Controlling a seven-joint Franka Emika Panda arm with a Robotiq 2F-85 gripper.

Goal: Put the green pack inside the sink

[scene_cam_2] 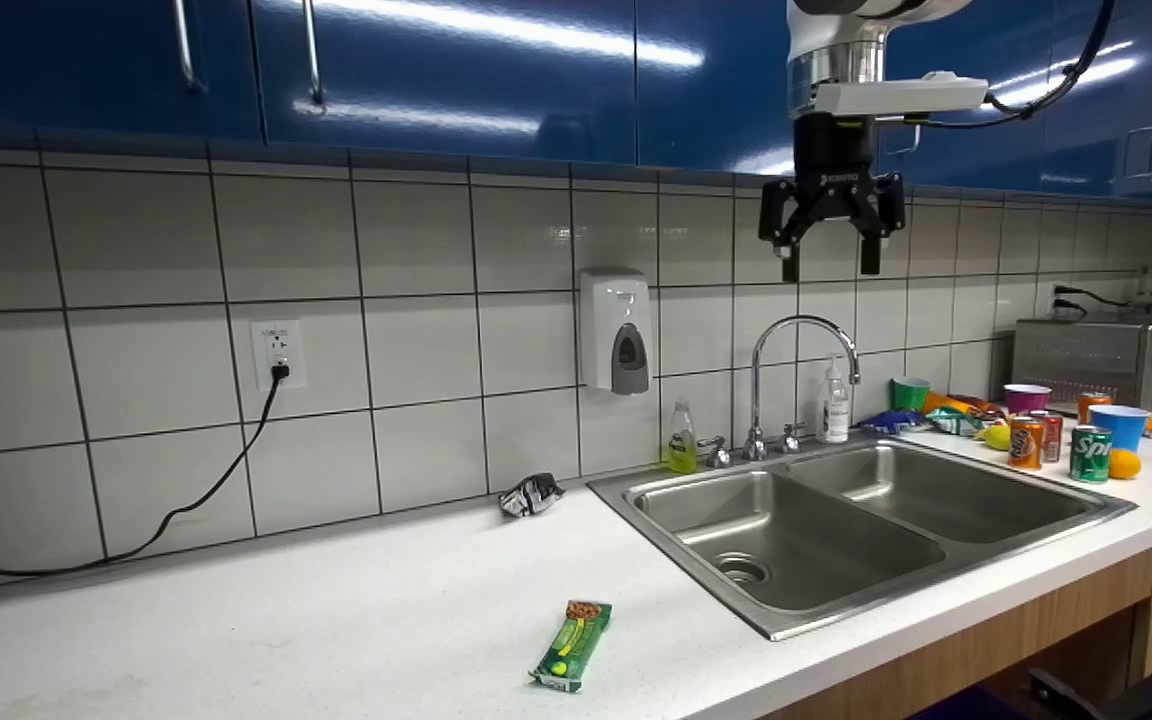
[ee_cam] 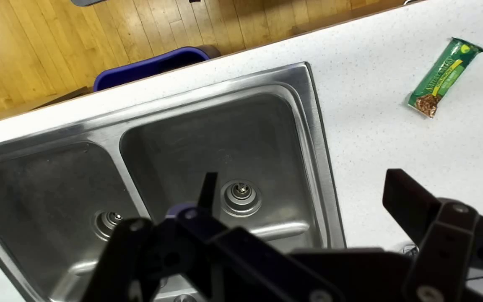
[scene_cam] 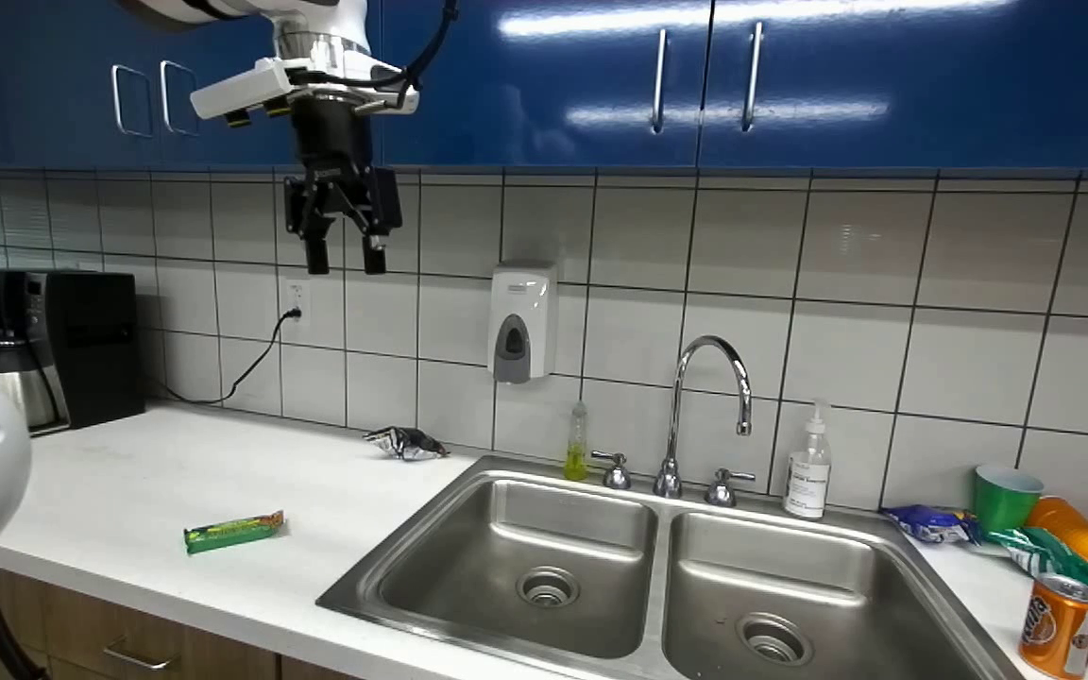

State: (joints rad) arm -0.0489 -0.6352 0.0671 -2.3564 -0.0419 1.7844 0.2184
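Observation:
The green pack is a flat green bar wrapper with a brown end. It lies on the white counter beside the sink in both exterior views [scene_cam: 233, 534] [scene_cam_2: 573, 647], and at the upper right in the wrist view [ee_cam: 445, 77]. The steel double-basin sink [scene_cam: 659, 567] also shows in an exterior view [scene_cam_2: 701, 566] and in the wrist view [ee_cam: 317, 142]. My gripper [scene_cam: 346, 264] is high above the counter, pointing down, fingers apart with nothing between them. It also shows in an exterior view [scene_cam_2: 830, 268] and in the wrist view [ee_cam: 302, 173]. It is well away from the pack.
A chrome faucet [scene_cam: 671, 416] rises behind the sink, with soap bottles [scene_cam: 577, 444] nearby. A crumpled silver-black wrapper [scene_cam_2: 531, 495] lies near the wall. Blue cabinets [scene_cam: 544, 85] hang above. Cups, cans [scene_cam_2: 1026, 442] and wrappers crowd the counter past the sink.

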